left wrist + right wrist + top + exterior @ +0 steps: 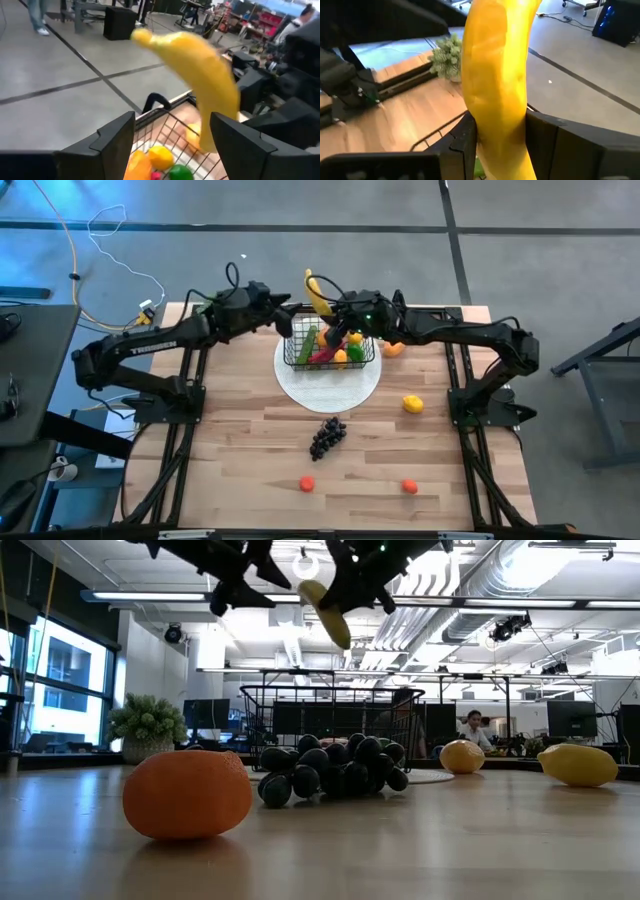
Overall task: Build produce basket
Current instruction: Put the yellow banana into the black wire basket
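Right pincer (501,142) clamps smooth curved banana (497,80) — above wire-mesh basket (330,352); left pincer (172,135) agape, empty.

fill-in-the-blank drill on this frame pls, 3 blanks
The right gripper is shut on the ____.
The basket stands on a round white ____.
The grape bunch lies on the table, ____ the basket.

Missing words: banana; plate; outside
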Controlling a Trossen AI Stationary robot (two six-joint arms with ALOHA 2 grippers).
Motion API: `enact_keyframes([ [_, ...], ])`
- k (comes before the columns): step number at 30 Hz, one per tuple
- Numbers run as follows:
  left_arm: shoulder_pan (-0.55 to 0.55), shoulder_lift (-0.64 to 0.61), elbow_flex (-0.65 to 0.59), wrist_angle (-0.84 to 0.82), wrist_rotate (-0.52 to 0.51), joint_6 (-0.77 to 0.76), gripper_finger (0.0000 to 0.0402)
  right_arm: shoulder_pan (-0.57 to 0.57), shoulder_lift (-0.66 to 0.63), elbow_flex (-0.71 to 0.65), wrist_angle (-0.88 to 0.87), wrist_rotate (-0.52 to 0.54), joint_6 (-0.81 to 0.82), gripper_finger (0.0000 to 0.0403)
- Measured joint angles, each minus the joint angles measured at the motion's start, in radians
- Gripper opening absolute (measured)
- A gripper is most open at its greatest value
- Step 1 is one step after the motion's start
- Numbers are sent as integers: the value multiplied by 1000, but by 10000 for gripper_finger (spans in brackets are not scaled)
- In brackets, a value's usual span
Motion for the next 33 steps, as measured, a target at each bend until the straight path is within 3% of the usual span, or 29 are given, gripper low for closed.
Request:
enact_keyframes([
  [15, -1, -97, 0, -246, -47, 45, 245, 1, 176, 0, 39, 15, 110, 105],
  [33, -1, -97, 0, -280, -49, 89, 245, 0, 361, 0, 163, 17, 135, 105],
])
